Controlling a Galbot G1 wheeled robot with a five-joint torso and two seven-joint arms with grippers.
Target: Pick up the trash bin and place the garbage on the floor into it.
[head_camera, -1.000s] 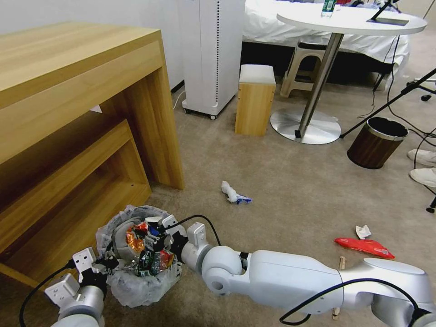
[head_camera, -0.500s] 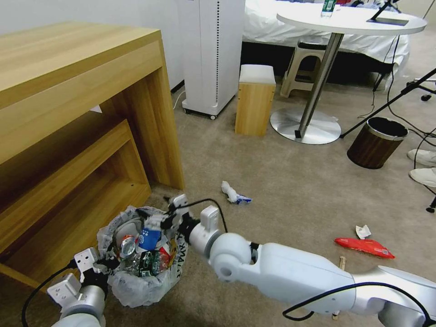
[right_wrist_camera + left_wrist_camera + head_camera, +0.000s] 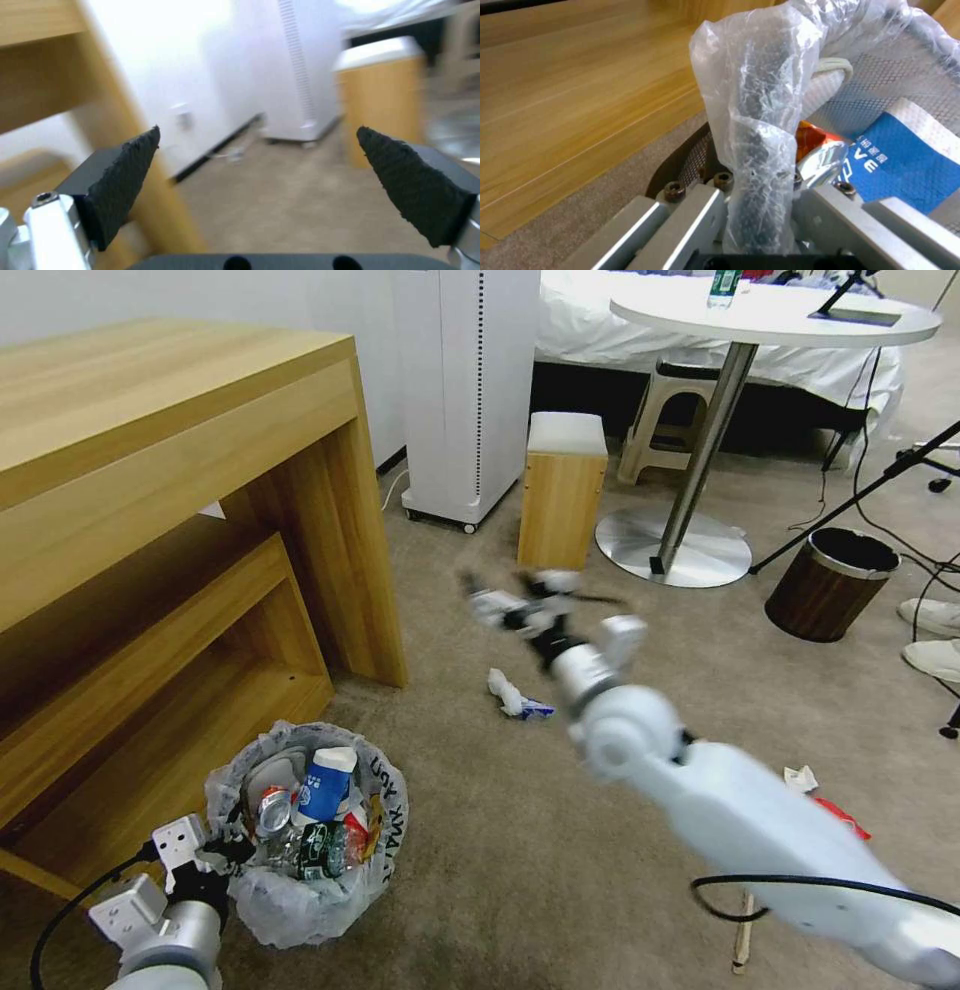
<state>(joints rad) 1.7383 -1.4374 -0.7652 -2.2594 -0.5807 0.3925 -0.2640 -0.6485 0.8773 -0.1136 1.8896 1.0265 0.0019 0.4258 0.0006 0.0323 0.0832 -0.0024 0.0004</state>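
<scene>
The trash bin (image 3: 318,870), lined with a crinkly clear bag, is held just above the floor (image 3: 560,870) beside the desk. My left gripper (image 3: 222,853) is shut on its near rim; the left wrist view shows the bag-wrapped rim (image 3: 760,142) pinched between the fingers (image 3: 695,217). A blue-white paper cup (image 3: 325,782), a crushed can (image 3: 272,811) and wrappers lie in the bin. My right gripper (image 3: 512,605) hangs open and empty above the carpet, its pads (image 3: 125,180) wide apart. Garbage on the floor: a crumpled tissue (image 3: 512,694), a red snack bag (image 3: 838,816), a wooden stick (image 3: 742,938).
A wooden desk (image 3: 200,470) stands on the left, close to the bin. Behind are a white appliance (image 3: 465,390), a small wooden stool (image 3: 562,495), a round table's base (image 3: 672,548) and a brown wood-grain bin (image 3: 828,585). Tripod legs, cables and white shoes (image 3: 935,638) are at the right.
My right gripper let go of the blue-white cup in the bin, rose out and swung away to the right over the carpet. The left gripper and the bin kept still.
</scene>
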